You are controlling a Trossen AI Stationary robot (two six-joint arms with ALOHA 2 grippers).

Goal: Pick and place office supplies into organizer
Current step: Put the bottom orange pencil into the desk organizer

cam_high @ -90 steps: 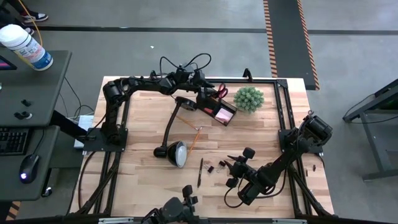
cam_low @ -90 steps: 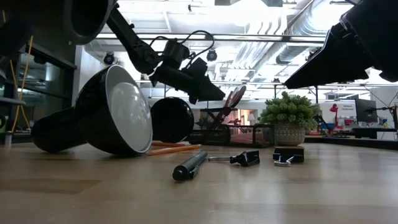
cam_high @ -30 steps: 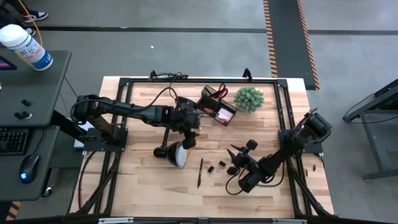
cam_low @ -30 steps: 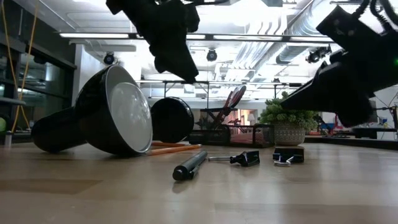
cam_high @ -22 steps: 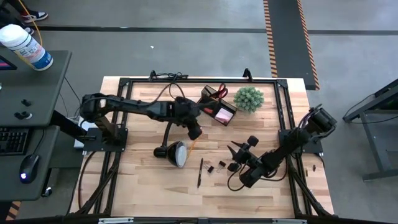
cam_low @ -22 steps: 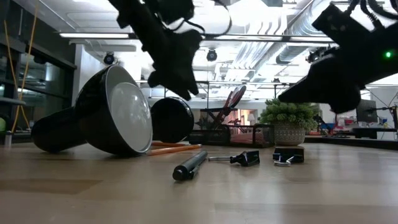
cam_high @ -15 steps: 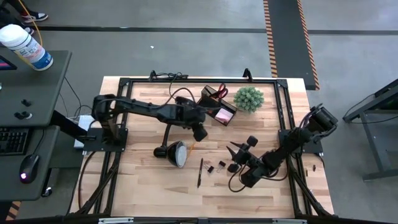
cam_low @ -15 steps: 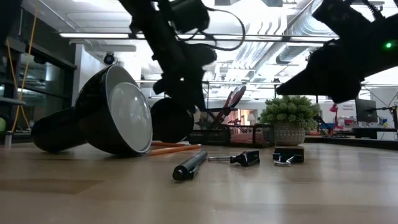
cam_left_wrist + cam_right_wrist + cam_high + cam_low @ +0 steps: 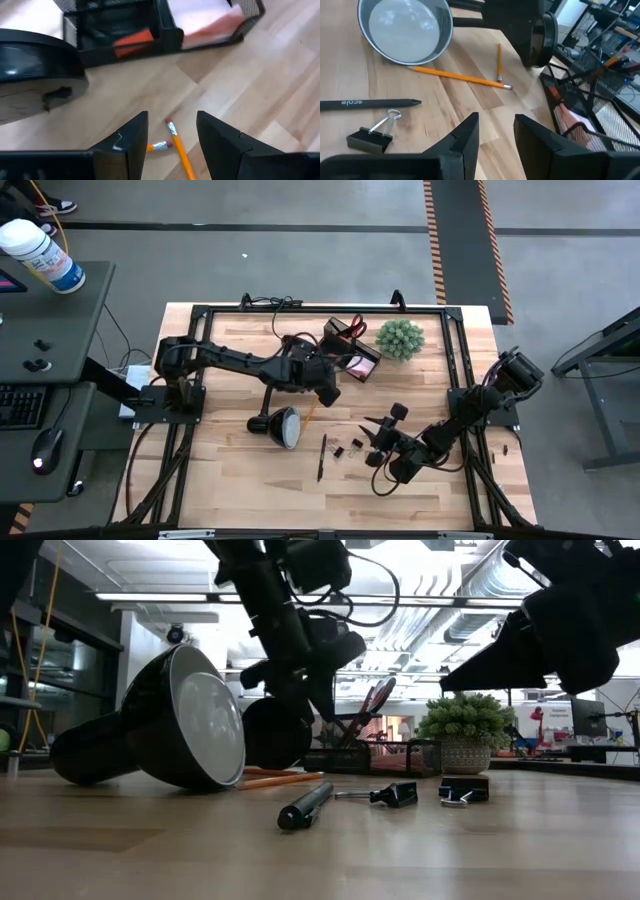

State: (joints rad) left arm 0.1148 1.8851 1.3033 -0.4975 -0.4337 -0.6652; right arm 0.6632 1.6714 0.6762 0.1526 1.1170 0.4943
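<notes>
A: Where did the pencils [image 9: 179, 149] lie?

B: Mid-table beside the lamp [image 9: 283, 423], right under the left gripper [image 9: 170, 137], its fingers open astride them. The right gripper [image 9: 495, 131], also open, hung farther off, toward the front edge.

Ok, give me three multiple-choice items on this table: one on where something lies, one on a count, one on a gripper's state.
1. Where does the pink sticky-note pad lie?
A. In the organizer
B. Under the lamp
C. Beside the pen

2. How many pencils lie on the table?
A. None
B. Two
C. Five

3. How is the left gripper?
A. Shut on a pencil
B. Shut on the pen
C. Open above the pencils

Answers: 1 A, the left wrist view shows the pad inside a mesh compartment; 2 B, the right wrist view shows two meeting at their eraser ends; 3 C, its fingers stand apart with pencil ends between them, untouched.
</notes>
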